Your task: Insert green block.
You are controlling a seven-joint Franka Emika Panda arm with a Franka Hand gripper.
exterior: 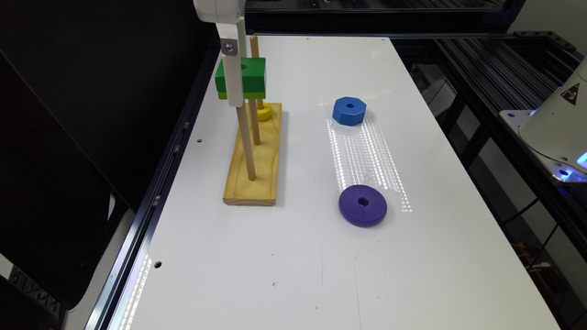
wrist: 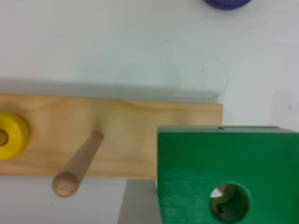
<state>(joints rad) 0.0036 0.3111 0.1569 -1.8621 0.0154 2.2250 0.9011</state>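
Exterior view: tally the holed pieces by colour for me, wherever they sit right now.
Green: 2, the green block and a lime green one under it, held up at the pegs
Yellow: 1, the yellow ring, on the wooden base
Blue: 1, blue octagonal block
Purple: 1, purple disc
Total: 5

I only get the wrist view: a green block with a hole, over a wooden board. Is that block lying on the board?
Observer: No. The green block is high above the board, up near the tops of the pegs.
Operator: I can make out one bare peg. Are there more?
Observer: Three stand in a row along the board; the far one has the yellow ring at its foot.
Operator: Is there anything on the table that I'm missing?
Observer: Yes, a blue block with eight sides and a centre hole lies flat on the table, off to the exterior view's right of the board.
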